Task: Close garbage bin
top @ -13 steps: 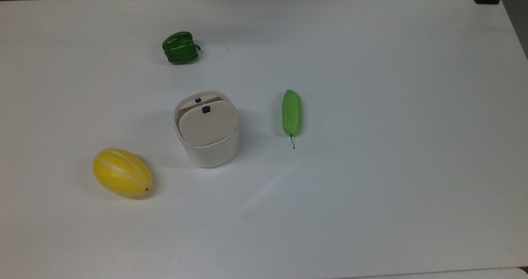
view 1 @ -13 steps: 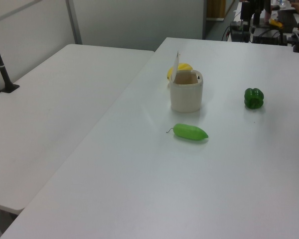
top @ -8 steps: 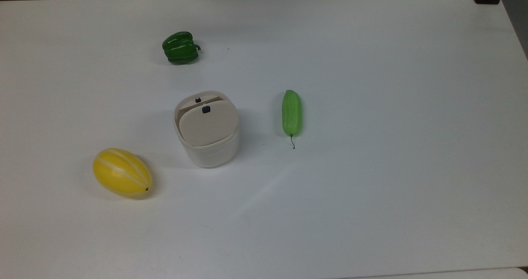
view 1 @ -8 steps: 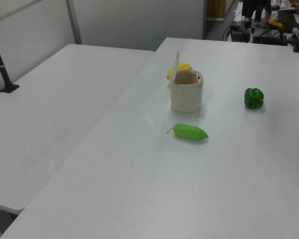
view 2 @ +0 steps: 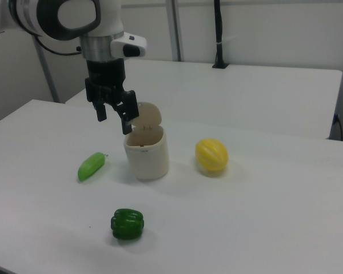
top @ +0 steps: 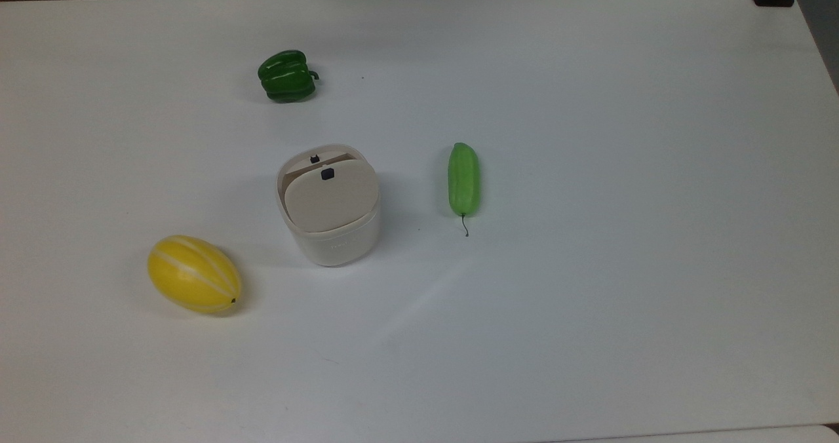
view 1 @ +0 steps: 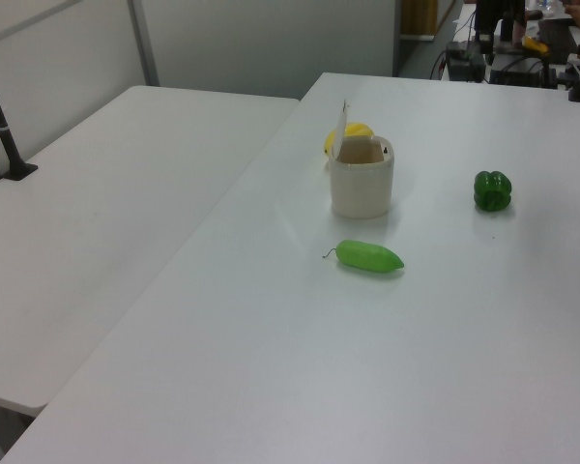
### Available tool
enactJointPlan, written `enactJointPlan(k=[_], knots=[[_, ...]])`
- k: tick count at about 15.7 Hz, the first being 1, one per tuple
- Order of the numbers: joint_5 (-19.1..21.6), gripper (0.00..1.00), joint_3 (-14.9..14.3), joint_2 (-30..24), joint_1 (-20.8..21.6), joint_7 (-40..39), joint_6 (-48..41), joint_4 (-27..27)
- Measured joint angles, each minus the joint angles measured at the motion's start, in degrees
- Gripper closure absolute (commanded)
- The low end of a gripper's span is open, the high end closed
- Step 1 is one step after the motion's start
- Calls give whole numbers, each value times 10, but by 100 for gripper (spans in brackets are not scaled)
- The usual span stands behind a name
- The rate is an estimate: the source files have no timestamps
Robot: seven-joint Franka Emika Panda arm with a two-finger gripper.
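1. Nearest in the right view, on the white worktop (view 2: 263,228), lies a glossy dark green plastic bell pepper (view 2: 127,224), with a pale green plastic cucumber (view 2: 91,166) further back toward the right view's left.
2. Behind them stands the garbage bin (view 2: 146,153), a small cream-white plastic tub with a rounded-square top. Its flat beige hinged lid (view 2: 147,116) is raised nearly upright. In the top view the bin (top: 330,215) sits mid-worktop, between the cucumber (top: 463,179) and a yellow oval plastic melon with pale stripes (top: 193,274).
3. The gripper (view 2: 115,115) hangs high up, well away from the raised lid, on the right view's left of it, with its black fingers (view 2: 127,119) spread apart and nothing between them.
4. Judged from this, the closing has not yet begun and the approach is in hand. The next move calls for getting behind or above the lid's upper edge and pressing it forward and down until the black latch (top: 327,174) meets its catch.
5. The fingers do not yet touch the lid. The hinge is hidden, and the left view's bin (view 1: 362,180) covers most of the melon (view 1: 356,132).
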Motion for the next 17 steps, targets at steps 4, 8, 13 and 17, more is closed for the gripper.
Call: enactJointPlan(k=[4, 8, 13, 17], knots=[[1, 0, 0, 0, 0, 0, 0, 0], [33, 0, 1, 3, 0, 0, 0, 0], [56, 15, 1, 13, 1, 0, 14, 0], [59, 87, 4, 22, 4, -1, 30, 0]])
